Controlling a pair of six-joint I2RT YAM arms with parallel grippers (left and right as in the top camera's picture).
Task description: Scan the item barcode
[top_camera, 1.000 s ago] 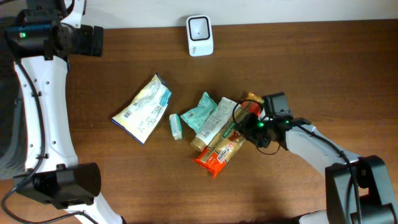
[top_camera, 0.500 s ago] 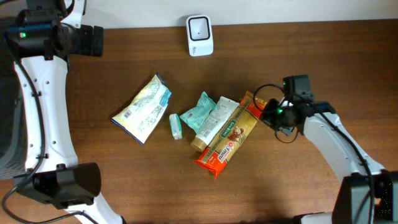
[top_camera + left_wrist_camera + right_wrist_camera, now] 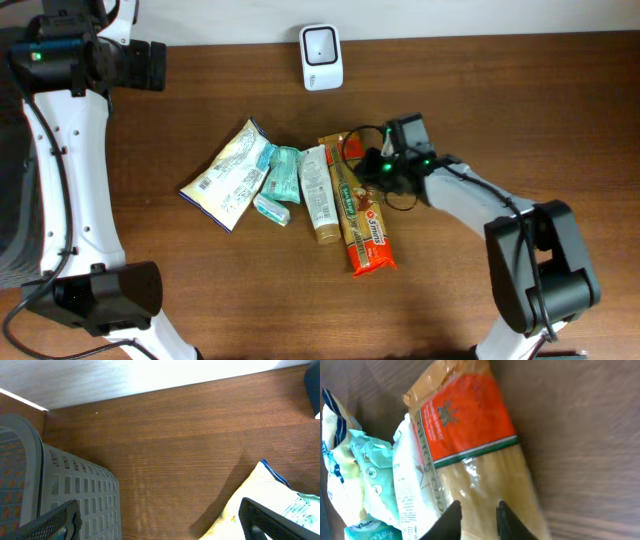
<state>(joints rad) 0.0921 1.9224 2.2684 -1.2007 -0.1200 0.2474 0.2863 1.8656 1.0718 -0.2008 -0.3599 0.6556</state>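
Observation:
A white scanner (image 3: pixel 321 57) stands at the table's far edge. Several items lie bunched mid-table: a pale yellow bag (image 3: pixel 230 175) with a barcode on its left end, teal packets (image 3: pixel 283 172), a white tube (image 3: pixel 318 195) and a long tan-and-orange packet (image 3: pixel 360 210). My right gripper (image 3: pixel 368 160) is low over the far end of that long packet (image 3: pixel 470 435). Its fingertips (image 3: pixel 454 516) stand a narrow gap apart, with the tan wrapper showing between them and nothing pinched. My left gripper (image 3: pixel 162 527) hangs wide open over bare wood at the far left, beside the yellow bag (image 3: pixel 272 495).
A grey slotted basket (image 3: pixel 75 492) stands on the table's left side under the left arm. The left arm's white links (image 3: pixel 75 150) run down the left edge. Bare wood lies to the right of and in front of the items.
My right gripper swept left to the long packet's far end. The packet swung from diagonal to nearly upright. Tube and teal packets were pushed left against the yellow bag. The left arm stayed still.

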